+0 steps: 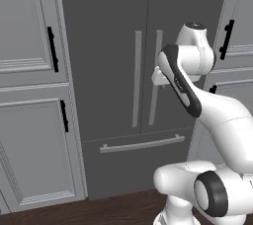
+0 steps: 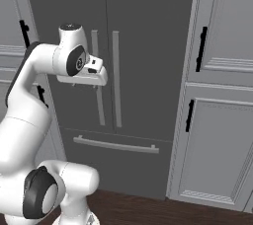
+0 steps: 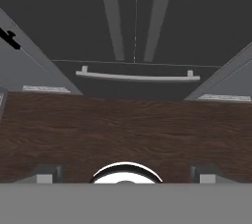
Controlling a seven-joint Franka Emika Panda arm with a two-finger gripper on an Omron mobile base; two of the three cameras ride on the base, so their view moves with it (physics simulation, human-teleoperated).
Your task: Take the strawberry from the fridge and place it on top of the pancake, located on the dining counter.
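1. We are facing the fridge (image 1: pixel 123 71), whose two doors are both shut, so we judge the task to be at its very first step: getting the fridge open.
2. Our gripper (image 2: pixel 81 82) is hanging in front of the middle of the fridge, near the pair of vertical bar handles (image 1: pixel 147 78) at the centre seam and apart from them; it is pointing downward, since the hand view is looking over the dark wood floor (image 3: pixel 123 125) at the bottom drawer handle (image 3: pixel 138 76).
3. The finger tips (image 3: pixel 45 174) are standing wide apart at the bottom of the hand view, with nothing between them, so the gripper is spread and empty.
4. The next move, as we judge it, calls for turning the hand toward one bar handle, closing on it and swinging that door outward.
5. The strawberry is presumably lying behind the shut doors, hidden from us; which shelf, we cannot tell.
6. Light grey panelled cabinets (image 1: pixel 29 86) with black handles are flanking the fridge.
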